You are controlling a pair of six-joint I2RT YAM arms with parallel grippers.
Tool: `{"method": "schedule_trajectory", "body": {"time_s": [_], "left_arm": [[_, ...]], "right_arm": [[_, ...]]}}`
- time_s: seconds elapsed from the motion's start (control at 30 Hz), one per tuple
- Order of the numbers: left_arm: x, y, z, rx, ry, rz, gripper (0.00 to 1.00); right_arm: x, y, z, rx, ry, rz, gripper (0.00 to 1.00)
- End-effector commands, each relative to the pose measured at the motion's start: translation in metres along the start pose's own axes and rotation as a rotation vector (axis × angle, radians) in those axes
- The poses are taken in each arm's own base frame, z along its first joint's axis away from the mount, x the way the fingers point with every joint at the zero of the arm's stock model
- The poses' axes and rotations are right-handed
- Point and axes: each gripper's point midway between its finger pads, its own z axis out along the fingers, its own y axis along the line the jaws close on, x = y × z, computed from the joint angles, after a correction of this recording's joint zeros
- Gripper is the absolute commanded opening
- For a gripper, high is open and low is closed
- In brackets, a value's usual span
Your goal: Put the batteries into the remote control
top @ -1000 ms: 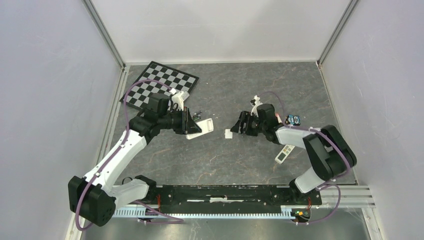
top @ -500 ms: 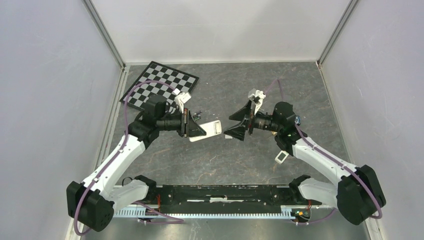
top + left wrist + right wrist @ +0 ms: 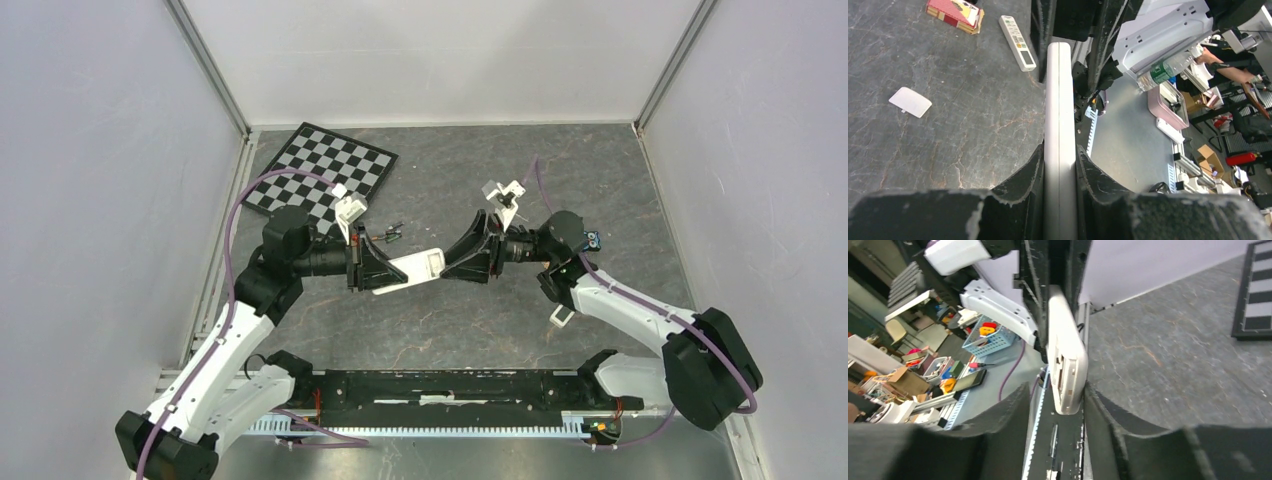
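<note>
Right claw (image 3: 447, 266) now astride tip of remote control (image 3: 416, 268)

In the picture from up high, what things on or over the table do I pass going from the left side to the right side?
checkerboard → white remote control, held up between the two arms → thin remote → little box. The tiny batteries sit level with the white remote control's left end, so I left them out.

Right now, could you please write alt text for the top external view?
Over a dark table, the left hand grips a white remote control by one end; the right hand, open, straddles the other end. A checkerboard lies at the far left.
</note>
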Motion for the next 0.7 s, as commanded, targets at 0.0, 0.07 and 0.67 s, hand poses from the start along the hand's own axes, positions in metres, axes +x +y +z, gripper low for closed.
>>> {"method": "schedule_trajectory", "body": {"time_s": [0.0, 0.07, 0.67], "left_arm": [[-0.006, -0.016, 0.0, 0.097, -0.013, 0.087, 0.04], [-0.007, -0.02, 0.0, 0.115, -0.007, 0.076, 0.05], [-0.031, -0.053, -0.007, 0.217, -0.052, 0.097, 0.2]], "right_arm": [[-0.024, 0.058, -0.007, -0.202, -0.071, -0.063, 0.42], [-0.028, 0.062, -0.006, -0.217, -0.079, -0.055, 0.34], [-0.05, 0.037, 0.012, -0.144, -0.164, 0.038, 0.02]]}}
